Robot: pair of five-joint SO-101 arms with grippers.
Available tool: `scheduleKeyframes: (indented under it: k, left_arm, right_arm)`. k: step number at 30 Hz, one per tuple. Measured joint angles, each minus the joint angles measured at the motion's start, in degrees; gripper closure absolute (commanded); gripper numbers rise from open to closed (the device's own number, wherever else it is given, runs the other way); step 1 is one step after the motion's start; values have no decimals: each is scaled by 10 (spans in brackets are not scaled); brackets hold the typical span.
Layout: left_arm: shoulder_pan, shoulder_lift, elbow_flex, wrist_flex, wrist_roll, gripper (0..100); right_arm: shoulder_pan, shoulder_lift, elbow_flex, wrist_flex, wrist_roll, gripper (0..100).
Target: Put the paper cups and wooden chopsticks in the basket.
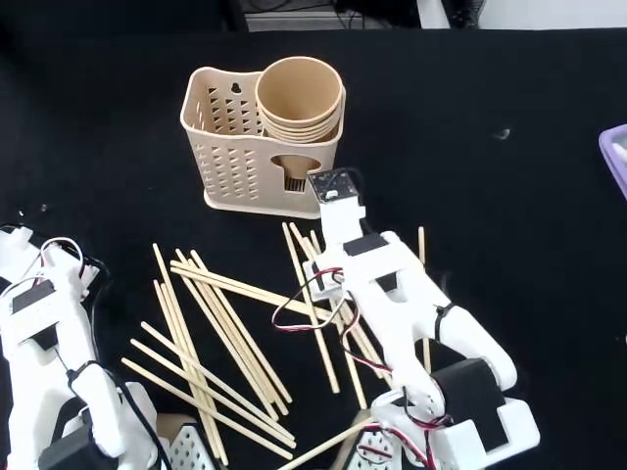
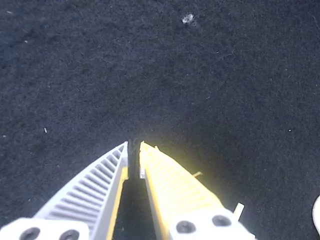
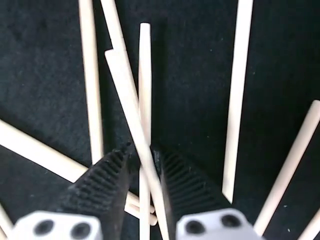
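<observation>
The beige perforated basket stands at the back of the black table, with a stack of paper cups in its right compartment. Several wooden chopsticks lie scattered in front of it. My right arm hangs over the chopsticks' right-hand cluster. Its gripper is down at the table, black fingertips shut on a slanted chopstick, with another chopstick just beneath. My left arm sits at the front left. Its gripper is shut on nothing, over bare black cloth.
A purple object pokes in at the right edge. More chopsticks lie on both sides of the right gripper. Open black table lies to the left of and behind the basket and at far right. Red and black wires loop off the right arm.
</observation>
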Motion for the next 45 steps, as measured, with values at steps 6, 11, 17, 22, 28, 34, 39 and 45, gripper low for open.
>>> scheduleKeyframes:
  k: [6,11,17,22,28,34,39,45]
  left_arm:
    - [0,0,0,0,0,948]
    - [0,0,0,0,0,948]
    - [0,0,0,0,0,948]
    - [0,0,0,0,0,948]
    - [0,0,0,0,0,948]
    - [0,0,0,0,0,948]
    - [0,0,0,0,0,948]
    - [0,0,0,0,0,948]
  right_arm:
    - [0,-18,0,0,26,980]
    - [0,-41,2,39,37,835]
    - [0,-41,2,61,71,883]
    - [0,-29,2,61,75,884]
    - [1,-4,1,59,76,993]
    - [4,-4,1,59,76,988]
    - [4,-4,1,62,80,988]
    - [29,-76,1,106,120,988]
